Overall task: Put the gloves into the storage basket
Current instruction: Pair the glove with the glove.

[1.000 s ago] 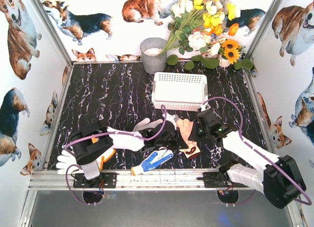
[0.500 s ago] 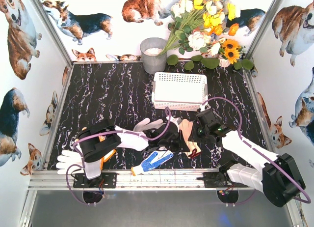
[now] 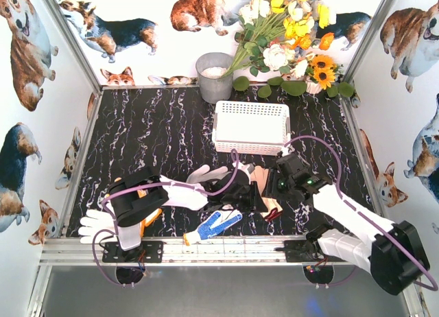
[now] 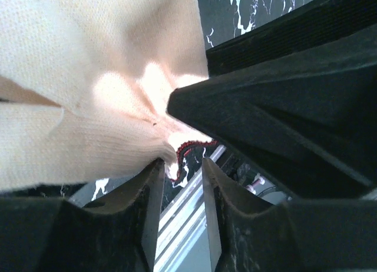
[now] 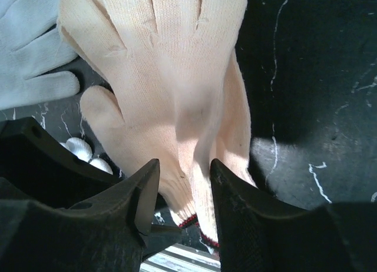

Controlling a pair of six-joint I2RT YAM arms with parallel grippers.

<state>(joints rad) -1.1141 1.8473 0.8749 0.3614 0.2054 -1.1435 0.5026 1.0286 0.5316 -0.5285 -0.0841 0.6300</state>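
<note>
Where the two arms meet near the front middle of the table (image 5: 306, 78), the left gripper (image 4: 182, 161) holds its fingers (image 4: 147, 219) a narrow gap apart. The red-trimmed cuff edge of a pale yellow glove (image 4: 88, 78) lies just at the mouth of that gap, and nothing shows pinched between them. The right gripper (image 5: 184, 163) comes in from the opposite side, its own fingers set wider apart and straddling the cuff end of the same glove. That glove lies flat on the black marbled surface, and I cannot tell whether its cloth touches the inner faces of those fingers. In the left wrist view, the black body of the right gripper sits close against the left one.

A white glove (image 3: 208, 173) lies just beside the pale yellow one on its left, partly under the left arm. A blue-dotted glove (image 3: 214, 224) lies near the front edge, just in front of the left gripper. At the front left corner is a second white glove (image 3: 92, 224), with an orange glove (image 3: 145, 219) beside it, mostly hidden under the left arm. The white slotted basket (image 3: 250, 147) stands behind the grippers, near the pale yellow glove but apart from it. A grey bucket (image 3: 215, 80) stands against the back wall, with flowers (image 3: 288, 36) to its right.
</note>
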